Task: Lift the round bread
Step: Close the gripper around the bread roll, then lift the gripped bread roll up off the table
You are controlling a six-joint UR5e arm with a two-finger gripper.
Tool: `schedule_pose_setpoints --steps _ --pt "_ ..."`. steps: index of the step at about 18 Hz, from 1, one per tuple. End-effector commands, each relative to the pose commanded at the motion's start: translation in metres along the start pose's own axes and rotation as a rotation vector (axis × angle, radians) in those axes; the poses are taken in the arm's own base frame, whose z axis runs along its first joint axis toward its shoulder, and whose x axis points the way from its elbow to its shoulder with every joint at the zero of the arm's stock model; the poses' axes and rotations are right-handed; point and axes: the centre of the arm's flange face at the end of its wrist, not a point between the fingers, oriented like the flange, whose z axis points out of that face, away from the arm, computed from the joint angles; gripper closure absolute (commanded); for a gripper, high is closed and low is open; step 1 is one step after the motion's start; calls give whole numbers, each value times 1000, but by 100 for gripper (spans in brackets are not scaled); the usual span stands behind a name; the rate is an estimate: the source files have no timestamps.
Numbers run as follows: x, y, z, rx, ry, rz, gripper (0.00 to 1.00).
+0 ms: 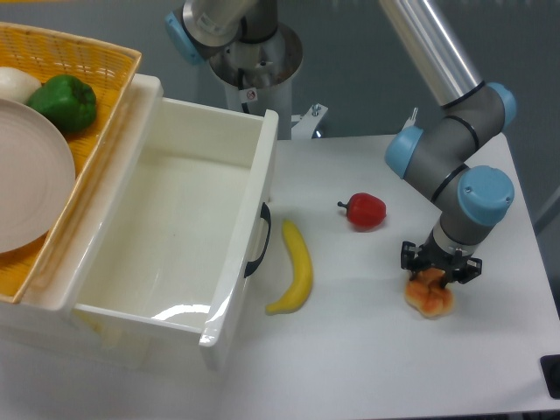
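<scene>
— Where is the pincer [440, 270]?
— Down on the bread [429, 297], at the right of the white bench [367, 350]. Its black fingers [409, 260] straddle the bun's top, one on each side.
— Clamped?
— Cannot tell; the wrist hides where the tips meet the bun.
— What lies near?
— A red pepper [366, 210] up and to its left, a banana [296, 269] further left, then a white bin [179, 236] and a basket [66, 131] well apart.

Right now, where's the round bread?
The round bread lies on the white table at the right of the camera view, directly under the gripper, below-right of the red pepper.
</scene>
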Motion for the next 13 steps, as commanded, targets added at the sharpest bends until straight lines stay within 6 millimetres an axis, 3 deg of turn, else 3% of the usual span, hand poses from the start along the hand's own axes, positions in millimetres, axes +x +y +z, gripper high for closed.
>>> schedule_pose_setpoints --steps 4,8,13 --pt "-5 -1 -10 8 -15 7 100" --pt "-16 -6 -40 28 -59 23 100" --pt "-34 -1 -82 -115 -57 283 100"
